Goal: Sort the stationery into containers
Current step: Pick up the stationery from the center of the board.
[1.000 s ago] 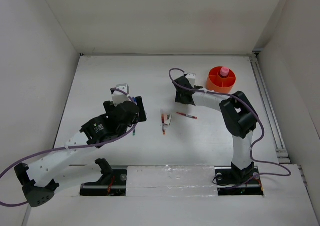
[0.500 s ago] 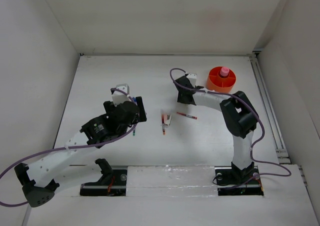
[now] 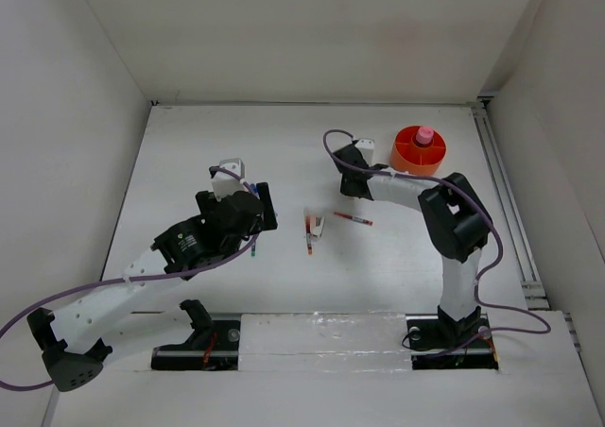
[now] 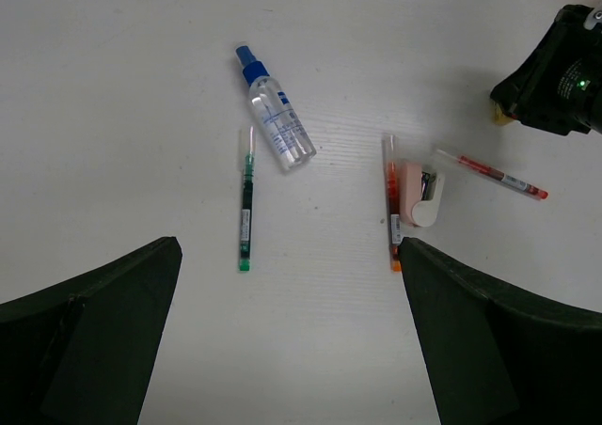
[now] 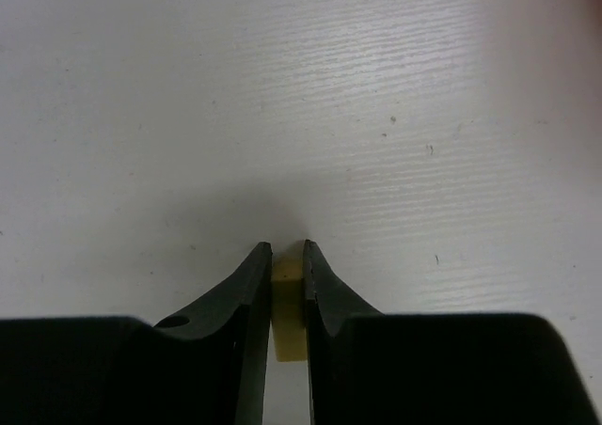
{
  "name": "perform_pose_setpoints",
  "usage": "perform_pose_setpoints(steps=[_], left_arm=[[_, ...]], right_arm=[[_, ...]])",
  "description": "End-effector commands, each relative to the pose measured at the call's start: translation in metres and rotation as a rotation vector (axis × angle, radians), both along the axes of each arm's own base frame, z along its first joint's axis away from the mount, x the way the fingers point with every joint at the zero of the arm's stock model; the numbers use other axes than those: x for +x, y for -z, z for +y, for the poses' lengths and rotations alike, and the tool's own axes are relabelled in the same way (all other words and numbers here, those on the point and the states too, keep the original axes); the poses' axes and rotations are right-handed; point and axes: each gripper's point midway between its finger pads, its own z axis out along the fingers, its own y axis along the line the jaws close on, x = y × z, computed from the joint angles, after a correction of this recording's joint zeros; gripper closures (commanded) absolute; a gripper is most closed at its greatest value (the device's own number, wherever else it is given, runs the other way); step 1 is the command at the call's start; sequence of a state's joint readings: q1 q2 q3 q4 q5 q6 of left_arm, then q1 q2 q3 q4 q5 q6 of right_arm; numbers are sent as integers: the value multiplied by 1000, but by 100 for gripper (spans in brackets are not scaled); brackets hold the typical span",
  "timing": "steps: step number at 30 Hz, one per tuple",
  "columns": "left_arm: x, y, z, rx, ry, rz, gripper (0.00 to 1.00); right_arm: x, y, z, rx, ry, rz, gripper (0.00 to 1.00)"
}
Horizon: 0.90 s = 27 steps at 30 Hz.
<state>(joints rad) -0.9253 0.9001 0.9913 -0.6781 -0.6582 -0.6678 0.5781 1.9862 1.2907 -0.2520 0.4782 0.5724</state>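
**Right wrist view: securing the eraser cube before the lift**

**Step in hand.** Judged from the task, the current step is picking up the eraser cube and moving it to the orange tub.

**Hand state.** The right hand is clenched on the eraser cube. Both fingers bear on its opposite side faces. The cube sits a little back from the fingertips, not at their very ends. The pictures do not show whether it rests on the tabletop or hangs clear of it.

**Recommended execution.**
- Raise the hand straight up, so that the small cube is not dragged or twisted out of the grip.
- Keep the wrist level while carrying it toward the far right corner of the tabletop.
- Choose a compartment other than the one holding the pink-capped tube, which stands upright in the tub.
- Release low inside the tub wall, since a light cube is likely to bounce.

**Position of the task's thing.** In the top external view the right hand works in the far right part of the tabletop, near the tub and on its centre-facing side. The cube is hidden beneath the hand there.

**Other hand.** The left hand is released, spread wide and holding nothing. It hovers over the left half of the tabletop. Below it lie the green pen and the blue-capped tube. Toward the centre are an orange-red pen touching the white piece, and a red pen.
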Motion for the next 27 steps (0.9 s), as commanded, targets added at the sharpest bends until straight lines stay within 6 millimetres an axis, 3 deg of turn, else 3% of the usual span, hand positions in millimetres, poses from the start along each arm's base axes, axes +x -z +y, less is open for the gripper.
perform_pose_setpoints(steps=[1,2,4,7,10,15,16,17,23,24,26,27], left_arm=[[1,-2,1,-9,-8,-13,0],[1,-2,1,-9,-8,-13,0],[1,-2,1,-9,-8,-13,0],[1,-2,1,-9,-8,-13,0],[2,0,0,-2,-8,-7,0],[3,2,-1,6,-8,-2,0],[3,2,-1,6,-8,-2,0],[3,2,-1,6,-8,-2,0],[1,-2,1,-9,-8,-12,0],[1,-2,1,-9,-8,-13,0],[1,-4,1,-16,-8,-18,0],[1,-4,1,-17,-8,-18,0]], right_arm=[[-6,5,-28,-60,25,38,82],[-8,4,-30,-60,25,38,92],[-7,5,-32,-53,28,43,100],[-6,2,-34,-50,17,38,100],[1,-24,-29,-17,-66,-19,100],[25,-101,-10,149,-331,-225,100],[29,-128,-10,161,-366,-284,100],[32,-142,-12,141,-403,-316,100],[53,-238,-51,107,-532,-589,100],[56,-242,-57,95,-576,-626,100],[63,-277,-72,113,-682,-751,100],[69,-273,-76,114,-727,-748,100]])
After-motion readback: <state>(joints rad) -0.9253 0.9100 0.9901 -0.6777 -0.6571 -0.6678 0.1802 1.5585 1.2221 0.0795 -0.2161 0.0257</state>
